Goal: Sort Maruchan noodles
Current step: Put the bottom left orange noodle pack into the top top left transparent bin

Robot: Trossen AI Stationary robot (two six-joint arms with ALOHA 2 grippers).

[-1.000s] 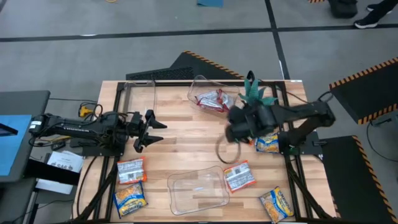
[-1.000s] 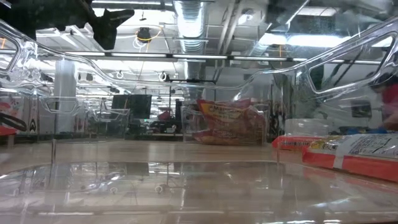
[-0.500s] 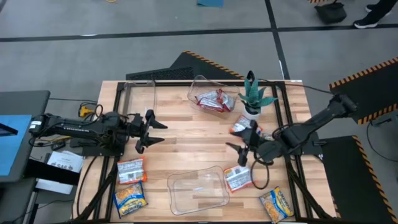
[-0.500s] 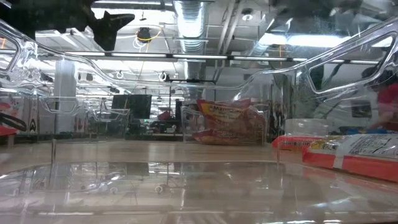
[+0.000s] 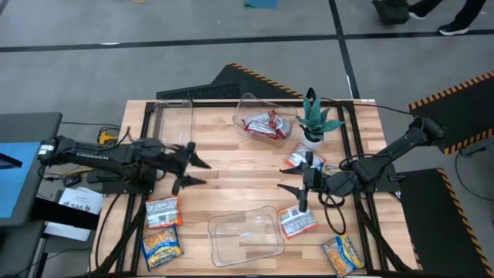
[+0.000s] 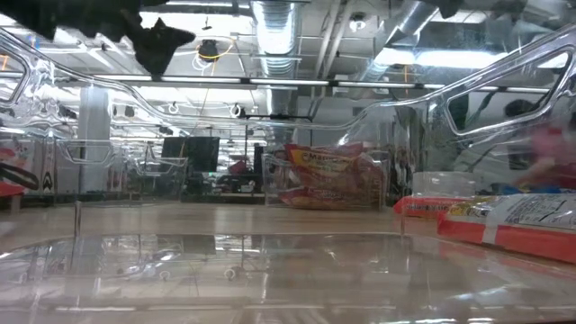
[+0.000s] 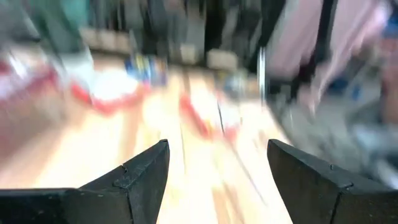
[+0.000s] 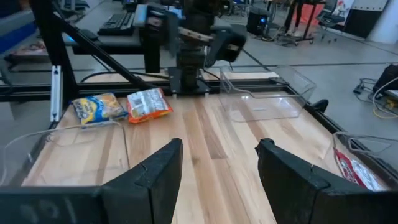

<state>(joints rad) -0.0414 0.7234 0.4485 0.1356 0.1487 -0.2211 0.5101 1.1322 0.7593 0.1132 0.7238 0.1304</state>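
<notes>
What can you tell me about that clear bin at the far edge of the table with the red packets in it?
The clear bin looks like thin, glossy see-through plastic with rounded corners. It sits at the table's far edge, beside a small potted plant, and seems tipped at an angle rather than square to the table. Inside lie red-and-white noodle packets, piled loosely; the low view shows them stacked against its wall. Neither gripper touches it.

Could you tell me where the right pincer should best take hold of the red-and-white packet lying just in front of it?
The red-and-white packet lies flat on the table, so probably come straight down with the open right pincer and pinch across its narrower width near one crimped end.
</notes>
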